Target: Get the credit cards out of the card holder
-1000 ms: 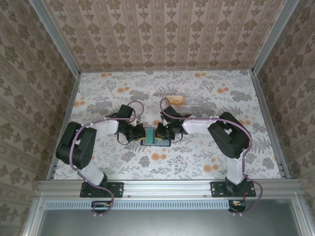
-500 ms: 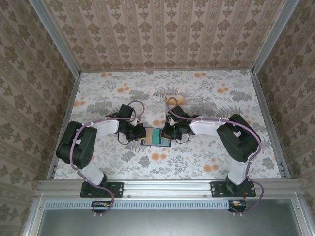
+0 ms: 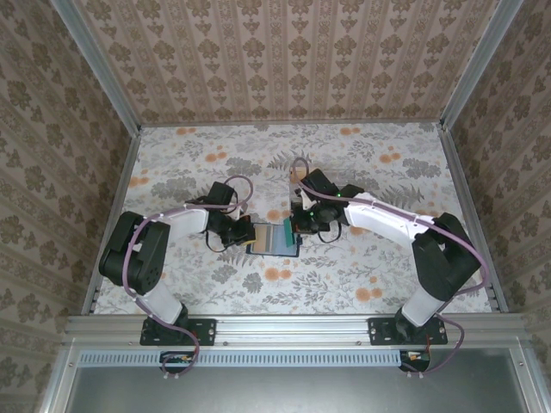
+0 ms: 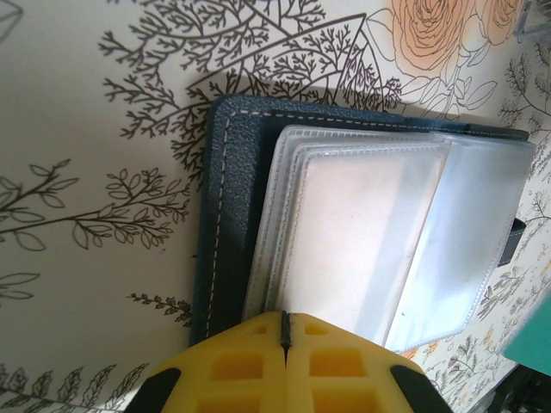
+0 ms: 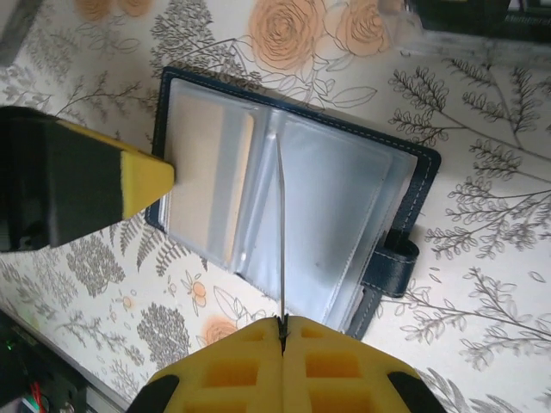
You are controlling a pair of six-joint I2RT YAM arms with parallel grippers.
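Observation:
The navy card holder (image 3: pixel 265 240) lies open on the floral table, its clear sleeves facing up (image 5: pixel 344 215). A tan card (image 5: pixel 211 172) sits in the left sleeve. My left gripper (image 4: pixel 286 314) is shut with nothing between its jaws, and its yellow tip (image 5: pixel 142 176) rests on the holder's left sleeves. My right gripper (image 5: pixel 281 325) is shut on a thin credit card (image 5: pixel 279 232), seen edge-on and standing above the holder's fold. In the top view this teal card (image 3: pixel 289 234) sits at the holder's right half, beside the right gripper (image 3: pixel 299 225).
The holder's strap tab (image 5: pixel 392 262) sticks out on its right side. A corner of a clear plastic box (image 4: pixel 535 12) lies just beyond the holder. Metal rails (image 3: pixel 116 206) and patterned walls border the table on three sides.
The right arm has swung out to the right and back, drawing the teal card rightward across the holder. The left gripper has stayed on the holder's left side.

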